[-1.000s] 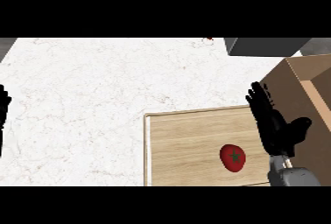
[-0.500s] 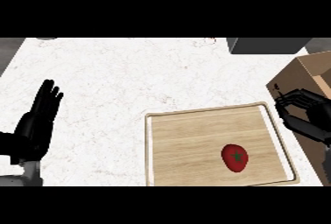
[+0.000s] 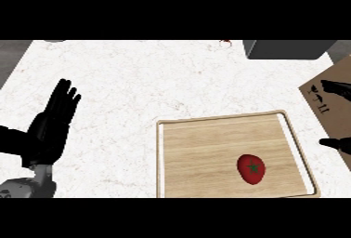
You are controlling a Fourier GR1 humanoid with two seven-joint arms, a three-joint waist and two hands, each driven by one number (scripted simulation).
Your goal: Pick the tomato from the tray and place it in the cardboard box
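The red oval tomato [image 3: 251, 168] still lies untouched at five o'clock in the shallow wooden tray [image 3: 171, 158], while the right hand [image 3: 337, 116], fingers spread and empty, has slid off toward three o'clock over the brown cardboard box [image 3: 328, 95], so the pick remains undone; the left hand [image 3: 51, 123] rests flat-fingered at nine o'clock.

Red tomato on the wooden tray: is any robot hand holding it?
No. The red tomato lies untouched on the light wooden tray; the open left robot hand holds nothing.

Black left hand [image 3: 51, 125] on a grey forearm [image 3: 27, 188] (right hand's [image 3: 337, 88] fingertips black too).
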